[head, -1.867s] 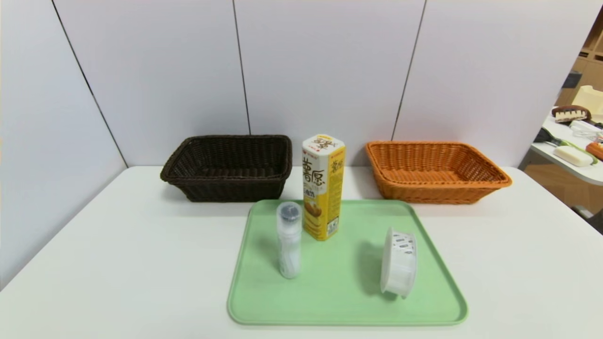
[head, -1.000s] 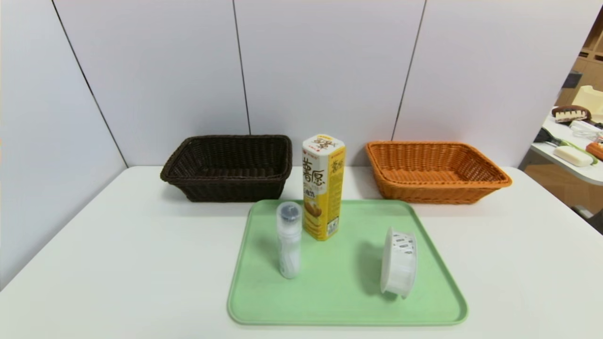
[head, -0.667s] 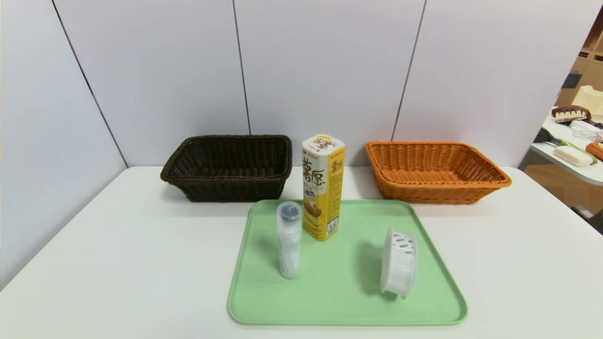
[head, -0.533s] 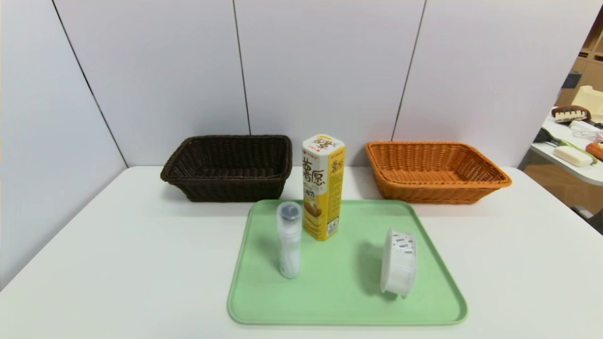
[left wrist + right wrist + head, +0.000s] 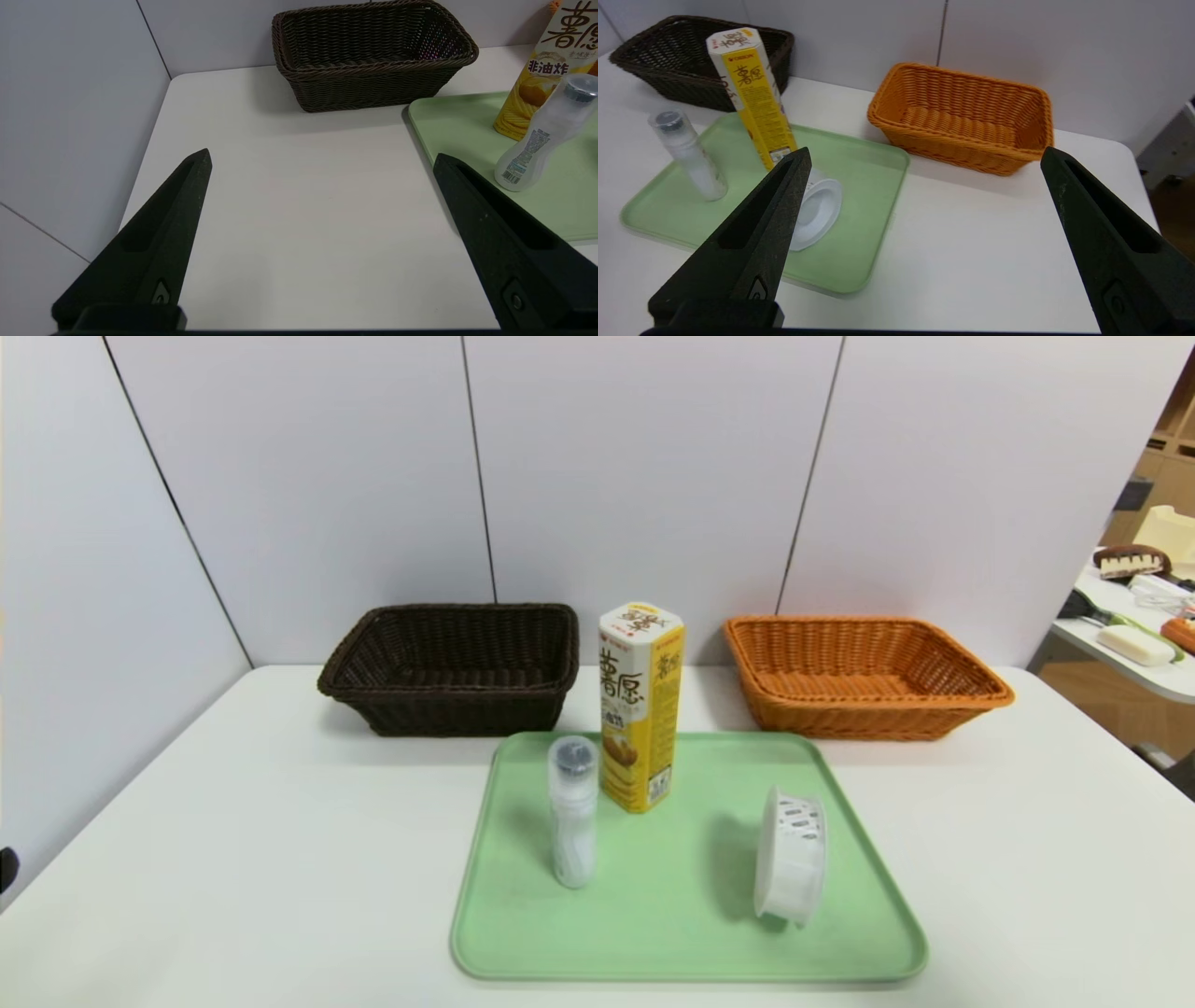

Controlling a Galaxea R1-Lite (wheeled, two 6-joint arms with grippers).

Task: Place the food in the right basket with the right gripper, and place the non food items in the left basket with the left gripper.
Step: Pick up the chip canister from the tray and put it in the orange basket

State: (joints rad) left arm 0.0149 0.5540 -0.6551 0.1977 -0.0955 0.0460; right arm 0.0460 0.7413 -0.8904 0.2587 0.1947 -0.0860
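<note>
The food, a tall yellow and white carton [image 5: 640, 705], stands upright at the back of a green tray [image 5: 672, 915]. A slim white bottle [image 5: 572, 812] with a dark cap stands just left of it. A round white tub [image 5: 792, 868] lies on its side at the tray's right. The dark brown left basket [image 5: 373, 695] and the orange right basket [image 5: 859, 714] sit behind the tray by the wall, with nothing showing in either. My left gripper [image 5: 321, 154] hovers open over bare table left of the tray. My right gripper [image 5: 925, 149] hovers open right of the tray, in front of the orange basket [image 5: 952, 149].
White wall panels close off the table's back and left side. A second table [image 5: 1134, 658] with clutter stands off to the far right. Bare white tabletop lies on both sides of the tray.
A small dark part has come into sight at the far left edge of the head view. The carton, bottle, tub and baskets have not moved.
</note>
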